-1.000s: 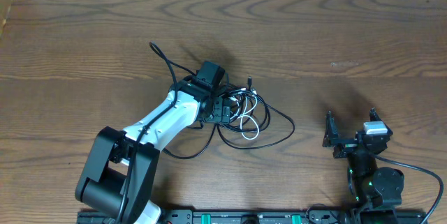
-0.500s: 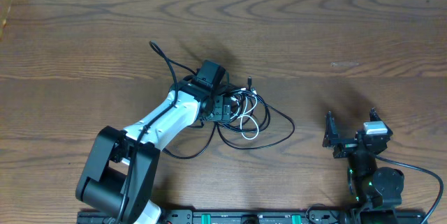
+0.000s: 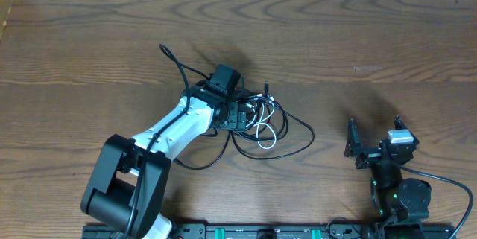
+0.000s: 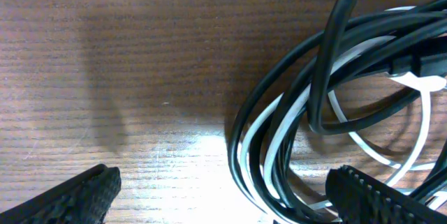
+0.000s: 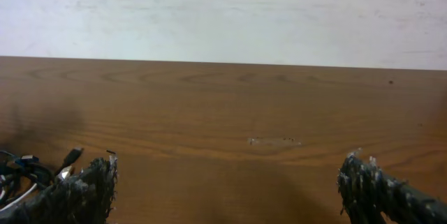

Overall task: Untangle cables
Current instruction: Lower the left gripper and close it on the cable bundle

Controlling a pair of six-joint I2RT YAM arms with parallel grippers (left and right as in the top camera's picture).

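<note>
The left gripper (image 4: 223,185) hangs low over the tangle near the bench (image 3: 387,30) centre, fingers (image 4: 77,195) spread wide, gripping nothing. Several strands lie between the fingers. The black cable (image 3: 302,144) and white cable (image 3: 264,130) are wound together here, black strands crossing over white. One black tail runs off to the lower left, and a small plug (image 3: 266,87) lies just above the tangle. In the overhead view, the left arm's camera box (image 3: 226,80) hides the tangle's left part. The right gripper (image 3: 374,132) is wide open and empty, well apart to the right. A pale scuff (image 3: 365,68) marks the bench beyond it.
</note>
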